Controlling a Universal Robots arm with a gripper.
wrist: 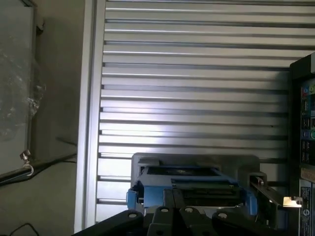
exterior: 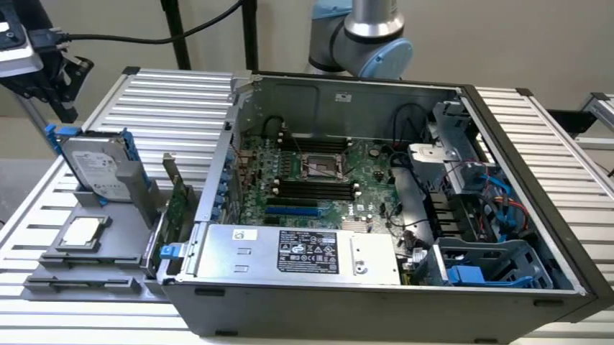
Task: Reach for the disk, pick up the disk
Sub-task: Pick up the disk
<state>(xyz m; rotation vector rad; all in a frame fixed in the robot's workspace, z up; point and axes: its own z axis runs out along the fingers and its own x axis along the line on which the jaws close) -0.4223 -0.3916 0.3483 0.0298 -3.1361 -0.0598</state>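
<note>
The disk [exterior: 96,165] stands on edge in a grey plastic holder [exterior: 106,248] near the table's [exterior: 172,93] edge on the exterior view's left, well clear of the corners. It is a flat rectangular slab of silver-grey metal with a white printed label on its broad face, and a bright blue plastic frame runs along its edges. The table is ribbed aluminium, made of long parallel slats with dark grooves between them.

The gripper [exterior: 60,90], black and angular, hangs close above the disk's upper edge. It holds nothing, and no contact with the disk shows. Whether the jaws are open or closed cannot be told. In the wrist view the gripper's [wrist: 182,219] dark linkage with round bolt heads sits just over the disk [wrist: 189,189], seen here edge-on as a narrow dark strip between blue frame ends, with the slatted table [wrist: 197,73] beyond it.

Lower in the same holder a small square silver chip [exterior: 82,233] lies flat on a stepped grey tray. A thin green card [exterior: 177,201] stands upright between the holder and the case [exterior: 384,309].

The case is a large dark grey metal box, lying open on the middle of the table, its green board and black slots exposed. A silver box [exterior: 298,251] with a black label sits inside along its near wall. The arm's [exterior: 369,36] smooth grey and silver joint rises behind the case at the table's far edge.
</note>
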